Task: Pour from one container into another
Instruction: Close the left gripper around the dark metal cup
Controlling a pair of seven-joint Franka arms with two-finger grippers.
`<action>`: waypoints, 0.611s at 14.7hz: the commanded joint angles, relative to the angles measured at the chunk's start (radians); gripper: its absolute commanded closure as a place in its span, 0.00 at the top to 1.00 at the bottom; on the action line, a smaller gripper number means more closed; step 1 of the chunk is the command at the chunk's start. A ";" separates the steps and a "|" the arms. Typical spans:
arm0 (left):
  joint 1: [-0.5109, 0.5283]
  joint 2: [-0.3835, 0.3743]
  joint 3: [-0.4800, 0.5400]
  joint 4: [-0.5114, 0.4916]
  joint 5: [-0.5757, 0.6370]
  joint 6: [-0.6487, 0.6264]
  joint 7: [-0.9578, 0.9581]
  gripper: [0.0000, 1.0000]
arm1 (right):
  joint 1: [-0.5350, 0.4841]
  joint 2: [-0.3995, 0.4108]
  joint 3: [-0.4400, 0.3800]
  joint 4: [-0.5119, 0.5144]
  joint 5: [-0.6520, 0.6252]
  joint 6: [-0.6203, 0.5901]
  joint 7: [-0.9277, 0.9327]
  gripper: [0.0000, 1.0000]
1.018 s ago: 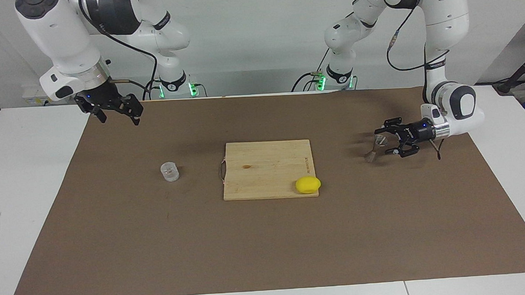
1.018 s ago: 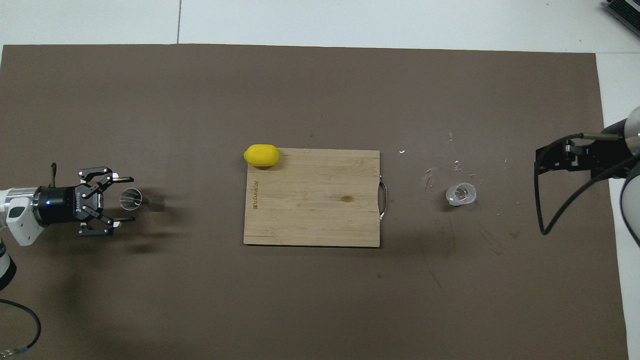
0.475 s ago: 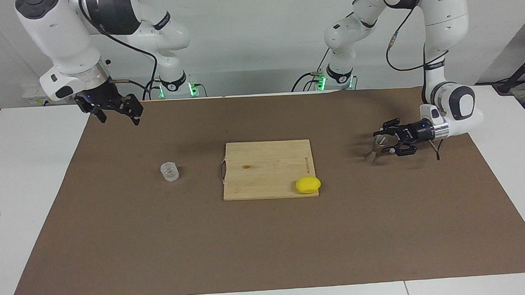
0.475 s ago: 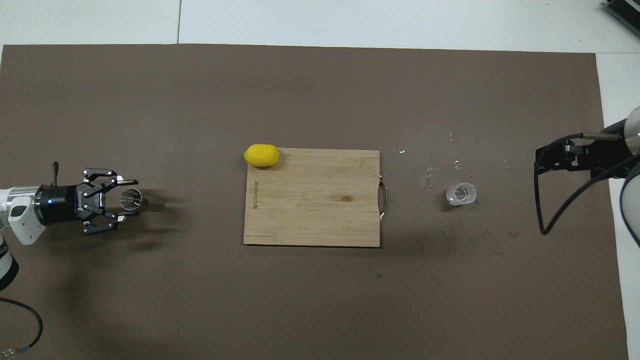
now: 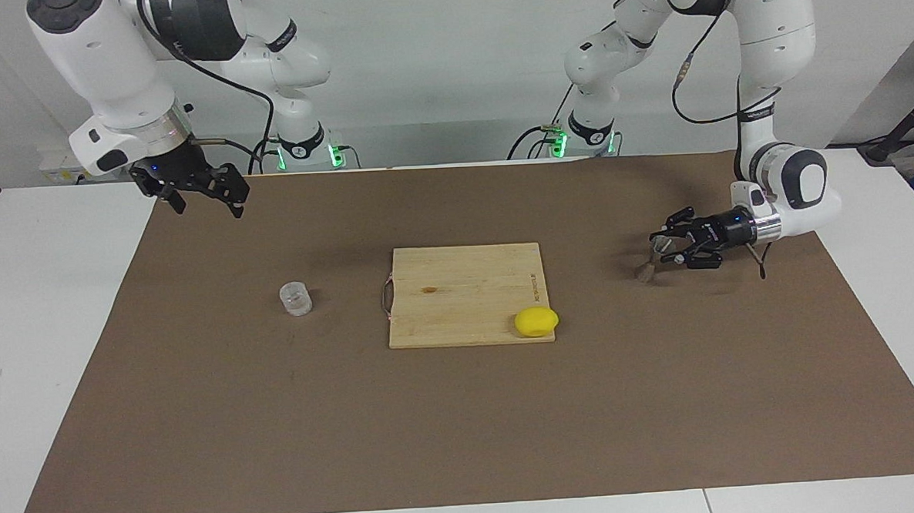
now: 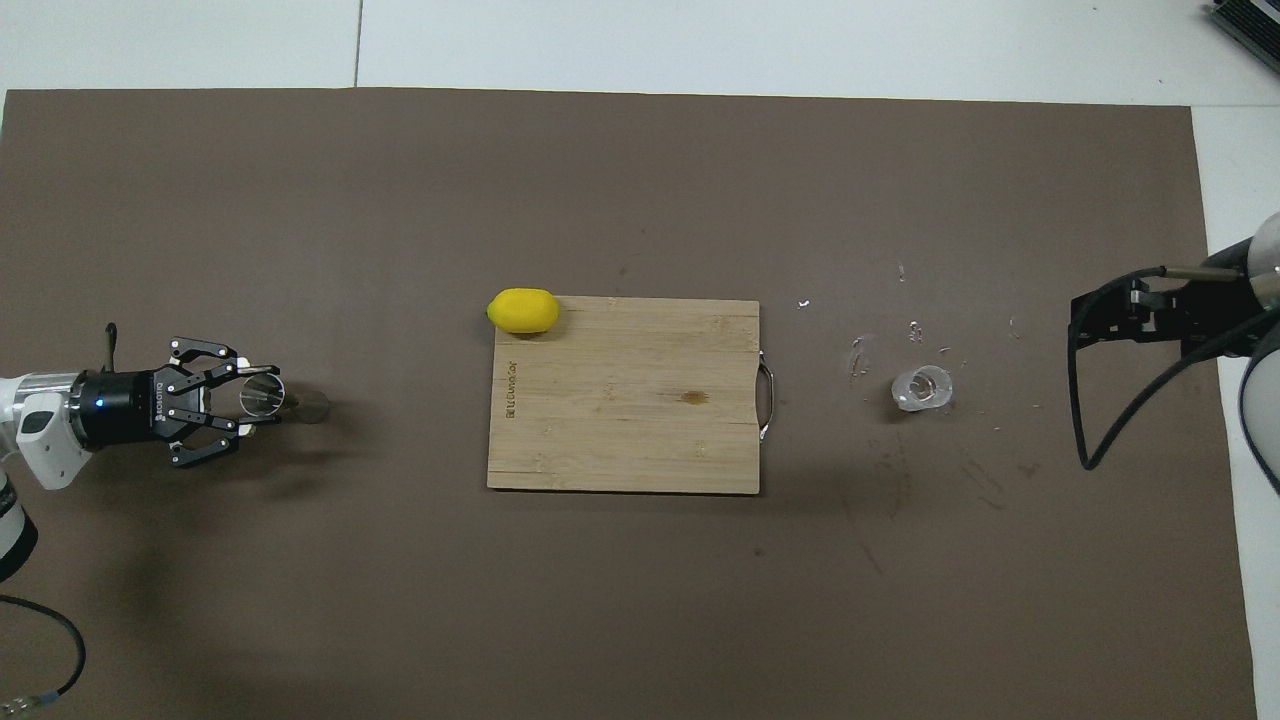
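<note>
The clear glass cup stands on the brown mat toward the right arm's end, beside the cutting board; it also shows in the overhead view. The metal jigger stands on the mat toward the left arm's end, with its foot showing in the overhead view. My left gripper lies level, low over the mat, with its fingers closed on the jigger's upper cone. My right gripper is open and empty, raised over the mat's edge at its own end, partly in the overhead view.
A wooden cutting board lies at the mat's middle. A yellow lemon sits at the board's corner farther from the robots, toward the left arm's end. White specks lie on the mat near the glass.
My left gripper's fingers have closed from wide open onto the jigger's upper cone. The right arm, glass, board and lemon have not moved.
</note>
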 commanded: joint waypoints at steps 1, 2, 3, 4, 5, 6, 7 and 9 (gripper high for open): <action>-0.017 -0.010 0.007 -0.006 -0.032 -0.002 0.018 0.49 | -0.009 -0.020 0.005 -0.022 0.018 0.002 0.007 1.00; -0.024 -0.010 0.005 -0.004 -0.046 -0.013 0.018 0.49 | -0.009 -0.020 0.005 -0.022 0.018 0.002 0.007 1.00; -0.034 -0.010 0.005 0.002 -0.056 -0.025 0.018 0.49 | -0.009 -0.020 0.004 -0.022 0.018 0.002 0.007 1.00; -0.043 -0.007 0.005 0.016 -0.061 -0.036 0.018 0.49 | -0.010 -0.020 0.004 -0.022 0.018 0.002 0.007 1.00; -0.053 -0.007 0.004 0.027 -0.064 -0.045 0.016 0.49 | -0.011 -0.020 0.004 -0.022 0.018 0.002 0.007 1.00; -0.068 -0.008 0.004 0.028 -0.076 -0.054 0.015 0.49 | -0.011 -0.020 0.005 -0.022 0.018 0.002 0.007 1.00; -0.086 -0.011 0.004 0.030 -0.085 -0.062 0.013 0.49 | -0.011 -0.020 0.004 -0.022 0.018 0.004 0.010 1.00; -0.116 -0.019 0.001 0.033 -0.099 -0.067 -0.002 0.48 | -0.012 -0.020 0.004 -0.022 0.018 0.004 0.010 1.00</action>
